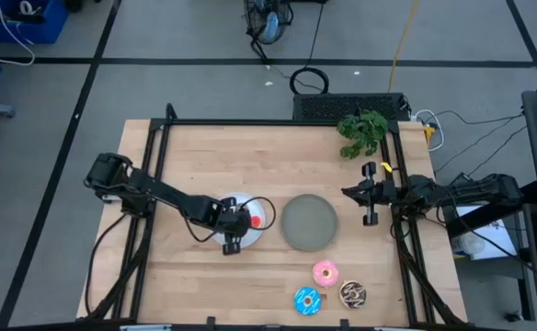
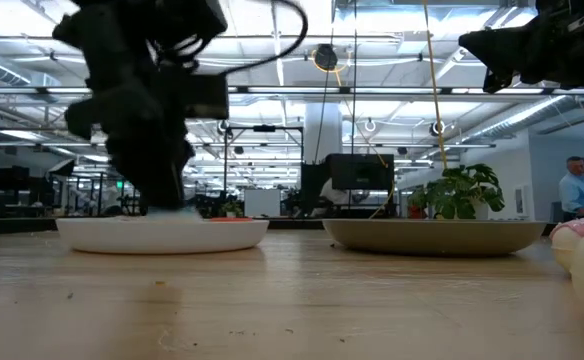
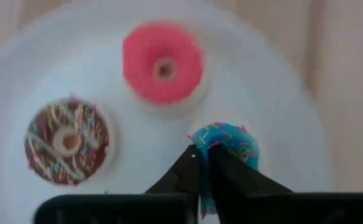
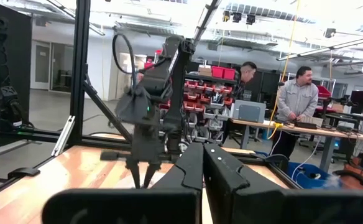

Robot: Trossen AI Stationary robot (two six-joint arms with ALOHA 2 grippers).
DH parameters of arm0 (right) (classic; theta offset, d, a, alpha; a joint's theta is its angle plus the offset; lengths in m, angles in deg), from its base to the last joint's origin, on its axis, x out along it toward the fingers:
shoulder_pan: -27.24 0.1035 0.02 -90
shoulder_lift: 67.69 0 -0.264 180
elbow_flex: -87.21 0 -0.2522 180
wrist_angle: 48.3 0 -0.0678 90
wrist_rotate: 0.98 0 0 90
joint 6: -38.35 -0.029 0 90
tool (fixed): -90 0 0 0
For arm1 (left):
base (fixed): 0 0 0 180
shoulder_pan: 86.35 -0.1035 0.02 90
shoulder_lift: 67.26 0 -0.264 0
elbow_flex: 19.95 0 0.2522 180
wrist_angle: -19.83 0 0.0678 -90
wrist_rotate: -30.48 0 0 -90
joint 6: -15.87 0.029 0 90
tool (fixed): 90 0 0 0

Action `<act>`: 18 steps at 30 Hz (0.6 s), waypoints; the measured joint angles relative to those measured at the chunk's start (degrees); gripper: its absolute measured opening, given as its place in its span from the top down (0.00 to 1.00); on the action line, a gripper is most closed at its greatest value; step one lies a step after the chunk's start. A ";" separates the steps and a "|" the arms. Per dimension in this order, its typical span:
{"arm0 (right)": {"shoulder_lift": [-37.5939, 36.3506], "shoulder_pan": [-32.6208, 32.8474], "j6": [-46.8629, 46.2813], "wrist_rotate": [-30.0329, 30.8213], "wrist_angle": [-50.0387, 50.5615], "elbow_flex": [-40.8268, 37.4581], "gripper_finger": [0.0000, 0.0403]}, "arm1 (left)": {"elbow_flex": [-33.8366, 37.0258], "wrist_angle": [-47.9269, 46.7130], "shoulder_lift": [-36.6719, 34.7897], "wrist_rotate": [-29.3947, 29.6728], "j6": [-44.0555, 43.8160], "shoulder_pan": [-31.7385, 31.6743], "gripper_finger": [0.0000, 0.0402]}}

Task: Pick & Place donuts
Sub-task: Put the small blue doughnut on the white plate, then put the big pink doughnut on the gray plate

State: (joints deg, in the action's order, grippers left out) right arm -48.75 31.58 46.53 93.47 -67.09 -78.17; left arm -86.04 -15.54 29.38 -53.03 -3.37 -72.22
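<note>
Left gripper (image 3: 203, 177) low over white plate (image 1: 221, 208), fingers pinching rim of small blue sprinkled donut (image 3: 228, 142). On same plate: red donut (image 3: 162, 61) and small chocolate sprinkled donut (image 3: 66, 142), both apart from gripper. Right gripper (image 4: 201, 163) waits at table's right edge, fingers pressed together. Grey plate (image 1: 309, 222) mid-table. Pink donut (image 1: 325, 272), larger blue donut (image 1: 307, 300), larger chocolate donut (image 1: 352, 293) near front edge of wooden table (image 1: 250, 156). Potted plant (image 1: 362, 133) at back.

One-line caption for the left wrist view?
Left gripper shut on blue donut on white plate, beside red and brown donuts.
</note>
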 joint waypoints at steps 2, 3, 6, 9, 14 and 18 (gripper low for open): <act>-0.02 0.00 0.00 0.02 0.00 0.01 1.00 | -1.67 -1.76 -0.83 -0.64 0.78 0.04 0.85; -0.02 0.00 0.00 0.02 0.00 0.01 1.00 | -2.41 -3.04 -1.07 -0.60 1.12 0.04 0.81; 0.00 0.00 0.00 0.00 0.00 -0.02 1.00 | -3.89 -5.66 -0.97 0.08 0.90 0.02 0.69; 0.00 0.00 0.00 0.01 0.02 0.00 1.00 | -4.48 -6.45 -1.05 1.24 0.61 0.02 0.59; -0.01 0.00 0.00 0.01 0.04 0.01 1.00 | -2.80 -6.43 -1.03 4.13 0.04 0.02 0.51; 0.00 0.00 0.00 0.00 0.04 0.00 1.00 | -2.17 -6.47 -1.03 4.52 -0.58 -0.11 0.51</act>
State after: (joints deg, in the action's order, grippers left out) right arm -48.75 31.58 46.53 93.48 -67.05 -78.17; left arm -88.21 -22.01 28.35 -48.51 -3.95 -72.33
